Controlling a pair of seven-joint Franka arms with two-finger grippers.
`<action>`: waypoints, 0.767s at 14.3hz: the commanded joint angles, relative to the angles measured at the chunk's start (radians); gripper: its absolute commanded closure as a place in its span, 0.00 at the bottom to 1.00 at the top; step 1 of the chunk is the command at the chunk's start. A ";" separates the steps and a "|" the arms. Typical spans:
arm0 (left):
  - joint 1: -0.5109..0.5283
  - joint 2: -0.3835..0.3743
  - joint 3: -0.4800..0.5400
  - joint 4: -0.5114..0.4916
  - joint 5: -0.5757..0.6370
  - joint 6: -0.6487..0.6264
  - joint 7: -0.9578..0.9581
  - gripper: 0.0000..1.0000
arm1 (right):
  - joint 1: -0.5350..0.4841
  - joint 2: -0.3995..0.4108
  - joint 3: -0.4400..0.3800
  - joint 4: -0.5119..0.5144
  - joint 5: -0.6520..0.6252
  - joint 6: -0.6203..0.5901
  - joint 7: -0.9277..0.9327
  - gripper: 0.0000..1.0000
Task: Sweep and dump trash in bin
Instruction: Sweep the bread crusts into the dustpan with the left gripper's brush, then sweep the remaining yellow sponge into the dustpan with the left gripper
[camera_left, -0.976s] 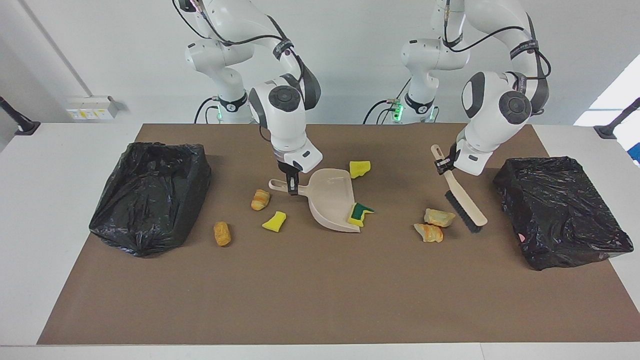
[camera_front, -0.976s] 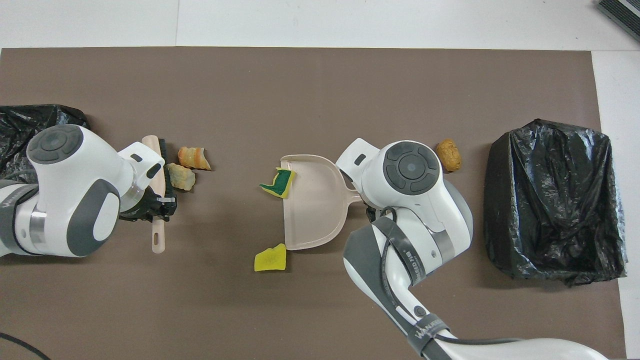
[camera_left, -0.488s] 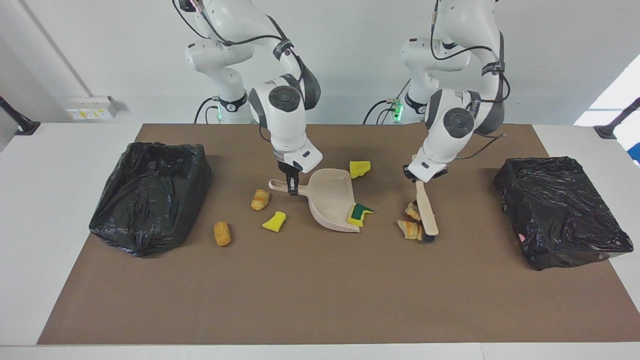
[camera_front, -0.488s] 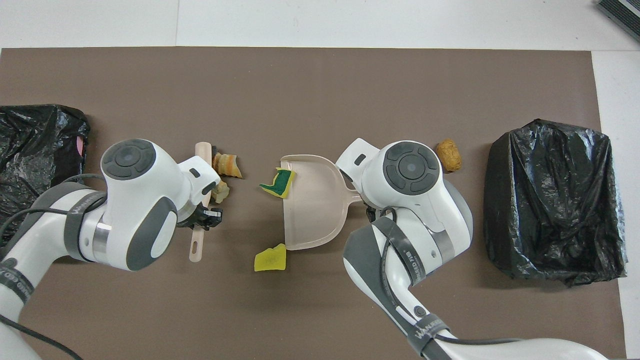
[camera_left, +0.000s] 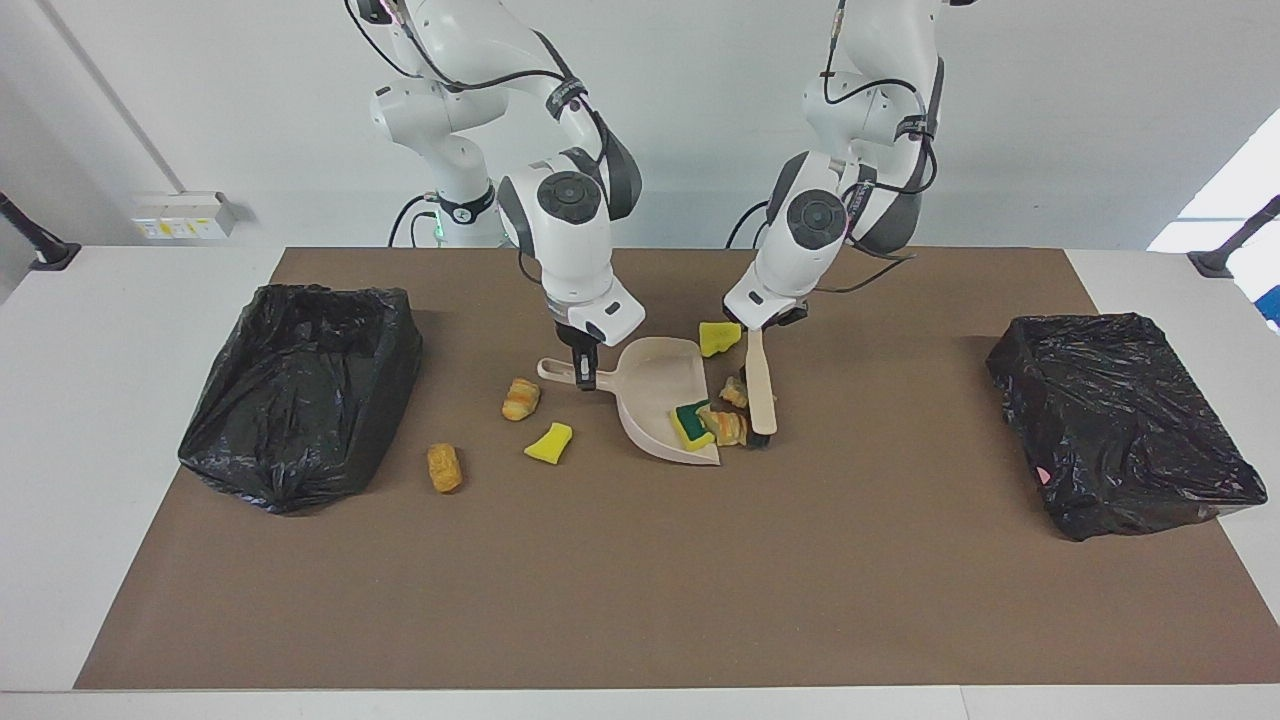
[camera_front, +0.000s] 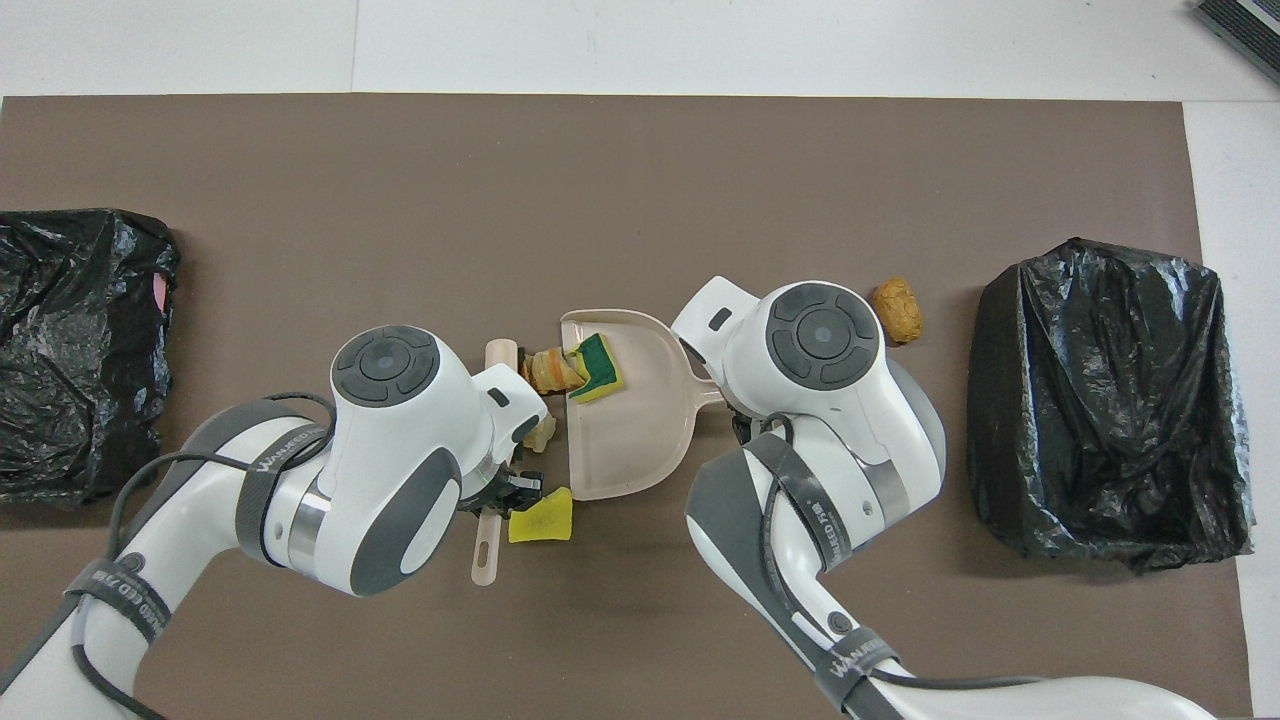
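Nearest the robots: a yellow sponge chunk (camera_left: 719, 338) on the brown mat (camera_left: 640, 580), just beside the dustpan's back wall and right by the left gripper (camera_left: 771, 322). Left gripper's fingers are clamped on the handle of the beige hand brush (camera_left: 761, 393), brush laid along the dustpan's open mouth, bristles down on the mat. Right gripper (camera_left: 585, 370) has its fingers clamped on the handle of the beige dustpan (camera_left: 655, 395), pan flat on the mat. In the pan: yellow-and-green sponge (camera_left: 692, 424) at the mouth, one bread piece (camera_left: 728, 428) touching it on the lip. Second bread piece (camera_left: 735, 392) sits between the brush and the pan edge, on the mat, touching the bristles. Toward the right arm's end, outside the pan: croissant piece (camera_left: 521, 398) just beside the pan handle, yellow sponge chunk (camera_left: 549, 442) farther out, orange bread lump (camera_left: 444, 467) farthest, near the black-bagged bin (camera_left: 300, 390). Contents of that bin not visible. Second black-bagged bin (camera_left: 1115, 420) at the left arm's end, well apart from all trash; a small pink spot shows on its bag.
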 joint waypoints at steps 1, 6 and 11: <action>0.020 -0.100 0.023 0.017 -0.104 -0.126 -0.038 1.00 | 0.002 -0.014 0.005 -0.029 0.006 0.026 0.010 1.00; 0.071 -0.197 0.023 -0.021 -0.135 -0.191 -0.373 1.00 | 0.000 -0.015 0.005 -0.029 0.006 0.026 0.010 1.00; -0.054 -0.295 0.020 -0.272 -0.139 -0.040 -0.729 1.00 | -0.024 -0.032 0.002 -0.064 -0.009 0.024 -0.070 1.00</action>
